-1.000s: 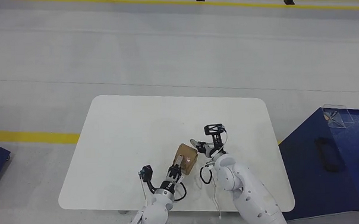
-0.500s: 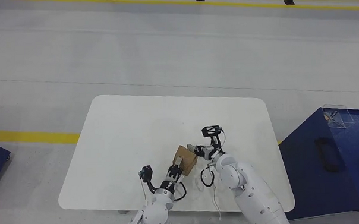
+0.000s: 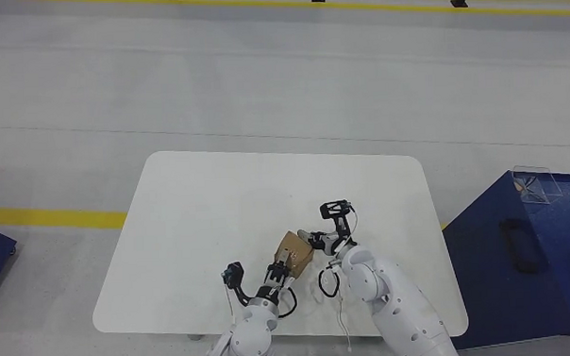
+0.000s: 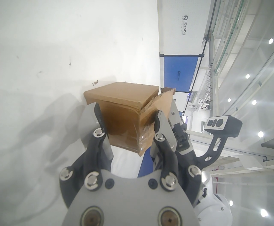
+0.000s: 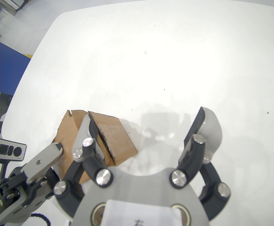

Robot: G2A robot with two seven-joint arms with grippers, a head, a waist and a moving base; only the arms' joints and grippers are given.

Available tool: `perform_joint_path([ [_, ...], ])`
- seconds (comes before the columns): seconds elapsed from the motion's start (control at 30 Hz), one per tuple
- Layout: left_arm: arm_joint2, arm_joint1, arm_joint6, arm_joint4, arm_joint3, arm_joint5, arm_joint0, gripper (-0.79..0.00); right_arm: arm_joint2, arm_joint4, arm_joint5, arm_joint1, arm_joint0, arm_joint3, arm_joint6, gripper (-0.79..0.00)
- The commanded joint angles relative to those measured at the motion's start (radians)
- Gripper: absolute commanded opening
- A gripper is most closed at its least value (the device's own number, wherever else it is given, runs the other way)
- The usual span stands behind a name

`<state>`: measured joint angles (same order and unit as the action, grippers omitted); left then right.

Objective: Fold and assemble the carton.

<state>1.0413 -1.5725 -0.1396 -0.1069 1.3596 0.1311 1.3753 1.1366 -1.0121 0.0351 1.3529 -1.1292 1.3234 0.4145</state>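
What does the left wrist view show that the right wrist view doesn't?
Left wrist: the left gripper straddles one corner of the carton, a finger pressed to each side. There is clear tape on that crumpled edge, and a flap sticks out past it.
Right wrist: the right gripper is open, one finger lying along the seam in the carton's top, the other over bare table.
Both: the brown carton on the white table, with both grippers at it.
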Motion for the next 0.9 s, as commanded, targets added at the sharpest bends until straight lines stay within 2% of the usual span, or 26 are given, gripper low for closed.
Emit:
perform_joint_path([
  [0.0,-0.001,-0.001,-0.003,-0.001,-0.003,0.002,-0.002,-0.342,-0.001,0.002,0.0,0.001,0.002,-0.004,0.002,0.0],
  [0.3,0.005,-0.001,0.0,0.004,0.011,-0.023,0.008,-0.357,0.002,0.015,-0.023,0.001,-0.002,0.006,0.003,0.0],
  [0.4,0.007,-0.001,0.003,0.004,0.013,-0.029,0.011,-0.339,0.009,0.019,-0.031,0.0,-0.011,0.02,0.001,0.0],
  [0.6,0.006,-0.002,0.005,-0.011,0.003,-0.007,0.002,-0.369,0.004,-0.009,-0.016,-0.001,-0.014,0.023,0.02,0.0],
  [0.87,-0.007,-0.005,-0.008,-0.04,-0.017,0.032,-0.012,-0.363,-0.009,-0.02,0.003,0.004,-0.002,0.004,0.024,0.0],
])
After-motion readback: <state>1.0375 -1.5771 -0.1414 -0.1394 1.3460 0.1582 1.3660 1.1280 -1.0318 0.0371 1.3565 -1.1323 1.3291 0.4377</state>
